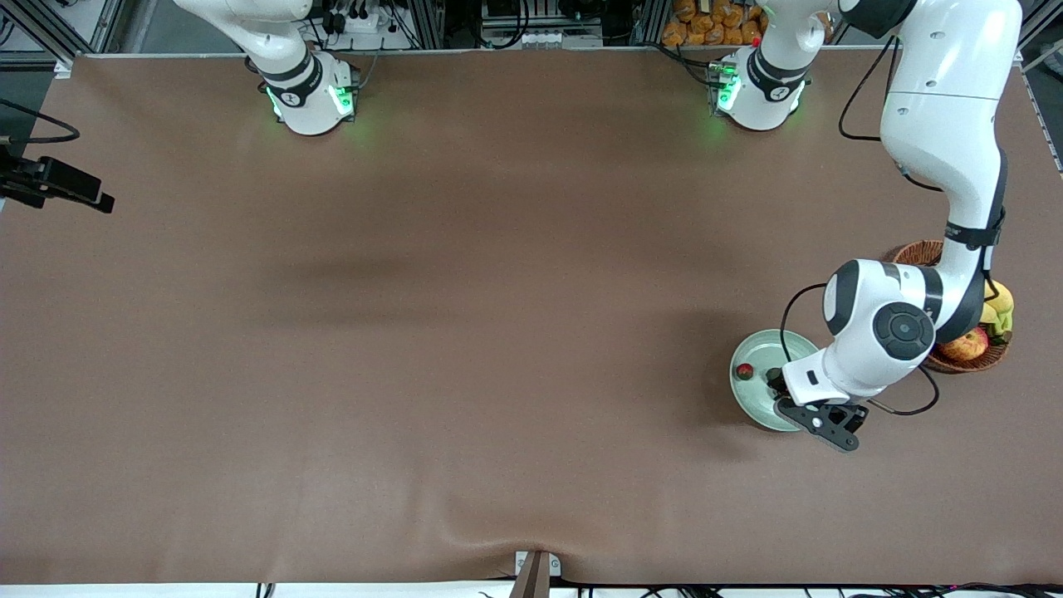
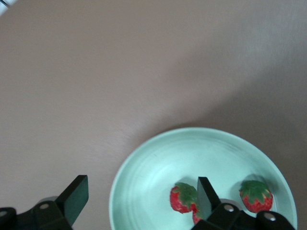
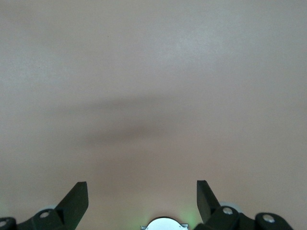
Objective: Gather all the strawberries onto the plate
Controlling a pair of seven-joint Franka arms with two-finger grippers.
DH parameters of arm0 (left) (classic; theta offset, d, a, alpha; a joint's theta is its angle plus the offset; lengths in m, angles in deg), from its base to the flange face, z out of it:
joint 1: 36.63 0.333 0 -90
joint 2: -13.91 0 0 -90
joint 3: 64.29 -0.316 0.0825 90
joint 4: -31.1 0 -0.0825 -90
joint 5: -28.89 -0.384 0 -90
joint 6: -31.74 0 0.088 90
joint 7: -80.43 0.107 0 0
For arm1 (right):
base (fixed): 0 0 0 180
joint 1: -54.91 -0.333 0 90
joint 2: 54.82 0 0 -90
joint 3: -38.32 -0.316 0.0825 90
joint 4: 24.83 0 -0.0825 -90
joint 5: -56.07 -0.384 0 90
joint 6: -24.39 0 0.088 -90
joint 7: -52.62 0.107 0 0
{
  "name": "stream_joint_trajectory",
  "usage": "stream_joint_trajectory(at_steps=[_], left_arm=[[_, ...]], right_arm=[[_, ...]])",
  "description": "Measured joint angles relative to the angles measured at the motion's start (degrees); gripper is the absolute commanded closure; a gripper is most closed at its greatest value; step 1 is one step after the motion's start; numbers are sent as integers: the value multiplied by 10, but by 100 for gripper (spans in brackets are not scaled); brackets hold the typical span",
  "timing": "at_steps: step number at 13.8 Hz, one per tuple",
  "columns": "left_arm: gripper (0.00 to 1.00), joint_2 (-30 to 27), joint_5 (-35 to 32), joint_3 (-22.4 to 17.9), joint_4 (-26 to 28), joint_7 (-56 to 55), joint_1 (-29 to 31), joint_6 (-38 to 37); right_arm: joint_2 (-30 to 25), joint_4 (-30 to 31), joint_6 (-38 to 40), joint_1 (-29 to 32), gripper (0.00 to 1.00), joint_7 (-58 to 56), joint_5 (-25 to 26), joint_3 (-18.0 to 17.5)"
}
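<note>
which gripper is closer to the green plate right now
Left. The left gripper hangs open directly over the plate, where strawberries lie. The right gripper waits open over bare table, away from it.

Even, soft light from above fills the front view; the brown table [image 1: 465, 332] shows broad, faint shadow bands and a darker patch beside the plate [image 1: 760, 415]. Green lamps glow at both arm bases. Both wrist views look washed out and soft, the cloth pale and hazy. The plate's glossy surface gives a mild sheen in the left wrist view, and the near fingers [image 2: 76, 194] are sharp.
</note>
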Motion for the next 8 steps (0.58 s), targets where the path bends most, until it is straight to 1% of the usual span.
stream_joint_trajectory(at_steps=[4, 8], left_arm=[[0, -26, 0, 14, -22, 0, 0, 0], [0, -80, 0, 15, -25, 0, 1, -1]], right_arm=[[0, 0, 0, 0, 0, 0, 0, 0], [0, 0, 0, 0, 0, 0, 0, 0]])
